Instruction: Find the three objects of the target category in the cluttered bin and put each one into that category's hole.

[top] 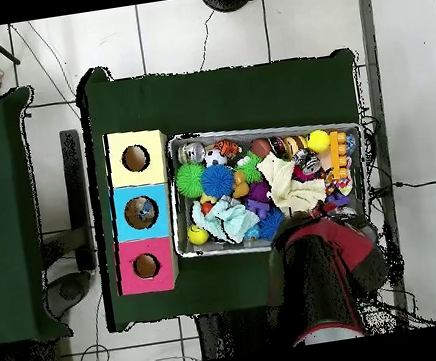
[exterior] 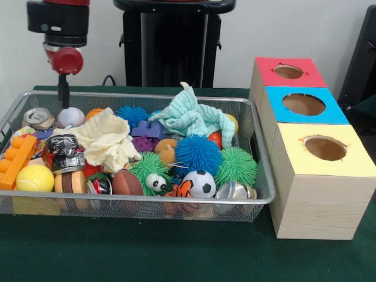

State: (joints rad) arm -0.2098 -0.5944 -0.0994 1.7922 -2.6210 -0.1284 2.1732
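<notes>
A wire mesh bin [exterior: 141, 96] is heaped with toys: a baseball [exterior: 70, 116], a soccer ball [exterior: 201, 183], a yellow ball [exterior: 34, 177], a small brown football [exterior: 126, 183], and blue [exterior: 197, 154] and green [exterior: 237, 166] spiky balls. My gripper [exterior: 61, 100] hangs at the bin's far left corner, just above the baseball and touching nothing I can see. Right of the bin stands a wooden box with a red-topped hole [exterior: 311, 79], a blue-topped hole [exterior: 332, 114] and a yellow-topped hole [exterior: 352, 164]. In the overhead view the arm [top: 322, 274] hides the gripper.
A teal cloth [exterior: 191, 114] and a pale yellow cloth [exterior: 107, 140] lie over other toys. Cans [exterior: 39, 118], an orange block [exterior: 16, 160] and a purple block [exterior: 147, 129] crowd the left and middle. The bin [top: 255, 128] sits on a green tablecloth [top: 218, 87].
</notes>
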